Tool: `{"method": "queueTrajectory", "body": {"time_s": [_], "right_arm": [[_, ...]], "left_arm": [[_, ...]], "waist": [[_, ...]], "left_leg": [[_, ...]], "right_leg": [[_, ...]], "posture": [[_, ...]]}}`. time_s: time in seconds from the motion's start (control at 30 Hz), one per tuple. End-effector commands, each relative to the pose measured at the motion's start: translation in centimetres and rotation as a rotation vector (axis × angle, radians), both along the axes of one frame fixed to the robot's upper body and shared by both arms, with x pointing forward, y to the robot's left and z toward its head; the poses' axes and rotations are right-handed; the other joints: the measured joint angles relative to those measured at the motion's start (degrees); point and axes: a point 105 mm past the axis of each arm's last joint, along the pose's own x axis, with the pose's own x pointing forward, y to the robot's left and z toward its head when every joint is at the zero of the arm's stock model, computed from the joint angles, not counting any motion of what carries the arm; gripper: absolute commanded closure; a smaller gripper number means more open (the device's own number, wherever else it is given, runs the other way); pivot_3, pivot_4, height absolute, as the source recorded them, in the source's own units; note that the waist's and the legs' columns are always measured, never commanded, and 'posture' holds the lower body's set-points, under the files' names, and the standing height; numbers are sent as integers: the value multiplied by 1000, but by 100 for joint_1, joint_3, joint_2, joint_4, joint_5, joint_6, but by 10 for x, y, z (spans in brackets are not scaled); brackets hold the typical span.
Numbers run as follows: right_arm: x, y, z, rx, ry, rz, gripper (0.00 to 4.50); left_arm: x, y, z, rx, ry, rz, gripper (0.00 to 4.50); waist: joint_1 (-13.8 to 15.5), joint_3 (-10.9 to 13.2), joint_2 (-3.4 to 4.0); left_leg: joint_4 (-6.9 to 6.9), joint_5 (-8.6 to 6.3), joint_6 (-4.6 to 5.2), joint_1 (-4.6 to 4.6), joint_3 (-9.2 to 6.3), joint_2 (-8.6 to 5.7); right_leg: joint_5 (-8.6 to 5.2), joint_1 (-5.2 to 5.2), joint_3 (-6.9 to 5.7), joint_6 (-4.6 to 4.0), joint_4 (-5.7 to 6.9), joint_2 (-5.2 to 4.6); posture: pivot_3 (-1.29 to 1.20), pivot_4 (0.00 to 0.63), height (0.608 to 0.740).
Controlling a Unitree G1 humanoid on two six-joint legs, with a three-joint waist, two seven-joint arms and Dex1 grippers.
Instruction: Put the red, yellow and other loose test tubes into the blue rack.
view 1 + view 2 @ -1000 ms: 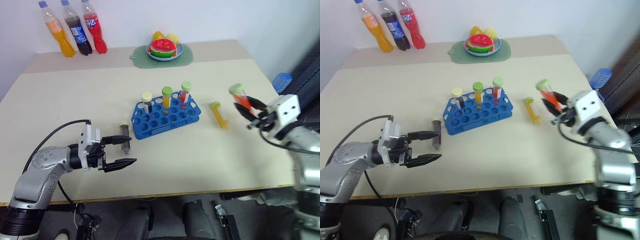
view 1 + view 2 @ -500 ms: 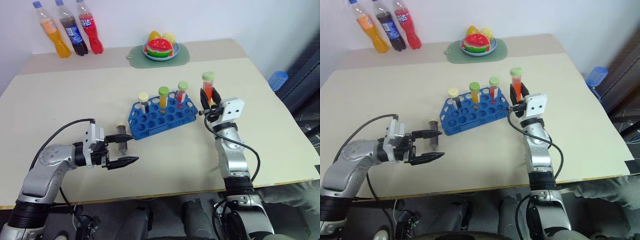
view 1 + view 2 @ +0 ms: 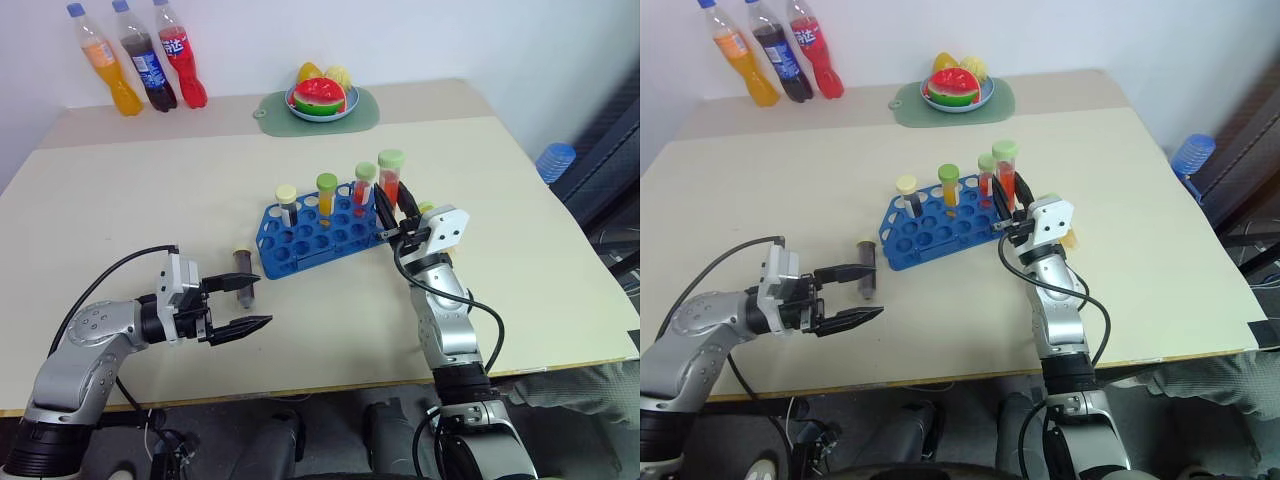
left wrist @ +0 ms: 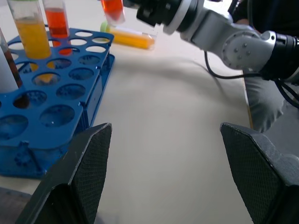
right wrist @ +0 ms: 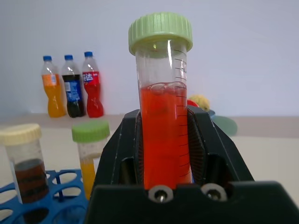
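Right gripper [image 3: 389, 212] pinching red tube [image 3: 389, 180] upright (green cap up) — just over blue rack [image 3: 325, 235], right end. Left gripper [image 3: 243, 302] spread wide beside brown tube [image 3: 243, 273] lying on table [image 3: 150, 200].

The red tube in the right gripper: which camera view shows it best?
The right wrist view shows the red tube best: close, upright, with its green cap and liquid level, clamped in the right gripper. The eye views show it small beside the blue rack. The left wrist view shows its bottom end.
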Motion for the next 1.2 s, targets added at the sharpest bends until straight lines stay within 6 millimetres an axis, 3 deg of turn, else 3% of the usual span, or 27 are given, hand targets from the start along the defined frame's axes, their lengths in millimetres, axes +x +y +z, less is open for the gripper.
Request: {"method": "queueTrajectory", "body": {"time_s": [0.03,0.23,0.53,0.77,1.07,1.2], "right_arm": [[-6,4,21,24,-64,24,3714],[-12,6,28,41,-70,44,3714],[-11,25,12,24,7,105,3714],[-3,5,25,249,53,77,3714],[-1,15,4,39,57,67,3714],[11,19,-9,-53,92,42,3714]], "left_arm": [[1,-1,12,-25,-46,8,668],[16,3,20,-86,-69,94,668],[40,15,32,-169,-98,260,668],[37,14,33,-197,-85,277,668],[34,7,30,-183,-93,252,668],[32,8,27,-158,-102,247,668]], "waist": [[0,0,0],[3,0,0],[2,0,0],[2,0,0],[-7,0,0],[-5,0,0]], "left_leg": [[0,-1,-2,0,1,3],[0,-5,-8,1,6,14],[0,-6,-11,2,12,19],[1,-7,-12,1,14,20],[1,-7,-12,2,19,20],[1,-7,-13,2,22,21]], "right_leg": [[1,0,1,-1,0,3],[3,-5,8,-6,0,15],[4,-8,12,-7,1,19],[5,-9,14,-8,0,20],[5,-10,15,-8,0,21],[6,-11,16,-9,1,22]], "posture": [[0,150,740],[0,150,740],[0,150,740],[0,150,740],[0,150,740],[0,150,740]]}}
